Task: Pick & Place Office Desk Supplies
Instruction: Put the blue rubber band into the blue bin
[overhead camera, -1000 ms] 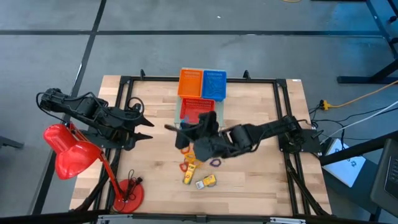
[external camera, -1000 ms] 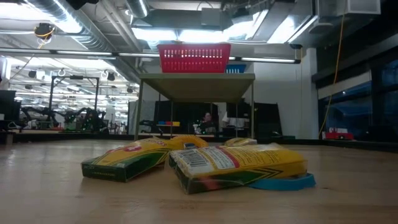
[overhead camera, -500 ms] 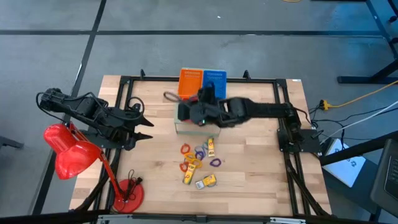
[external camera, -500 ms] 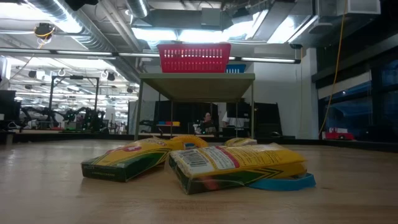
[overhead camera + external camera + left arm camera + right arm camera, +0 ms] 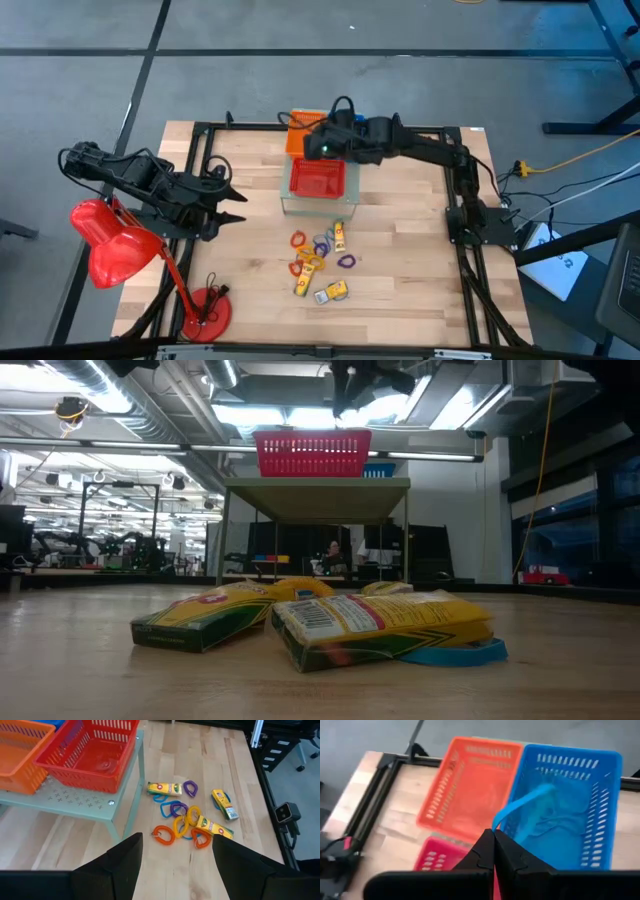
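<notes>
The desk supplies (image 5: 320,255) lie in a loose pile on the wood: orange, purple, blue and yellow loops and small yellow crayon boxes. They also show in the left wrist view (image 5: 185,817) and up close in the low view (image 5: 380,625). My right gripper (image 5: 312,132) hangs high over the far baskets, shut on a blue loop (image 5: 530,802), above the blue basket (image 5: 600,805). My left gripper (image 5: 238,207) waits open at the table's left, its fingers (image 5: 177,837) facing the pile. My right gripper (image 5: 494,836) pinches one end of the blue loop (image 5: 501,822) between its two shut fingers. The loop is lifted clear. Its free end (image 5: 542,791) reaches out ahead of the fingers over the blue basket.
The orange basket (image 5: 298,140), the blue basket and the red basket (image 5: 316,177) sit on a pale green raised stand (image 5: 75,800) at the far middle. A big red desk lamp (image 5: 120,250) stands at the near left corner. Bare wood lies right of the pile.
My right gripper has sunk a little and swung toward the table's far edge, passing over the red basket to a spot above the orange and blue baskets. It stays shut and carries the loop clear of the table. The rest of the pile has not moved.
</notes>
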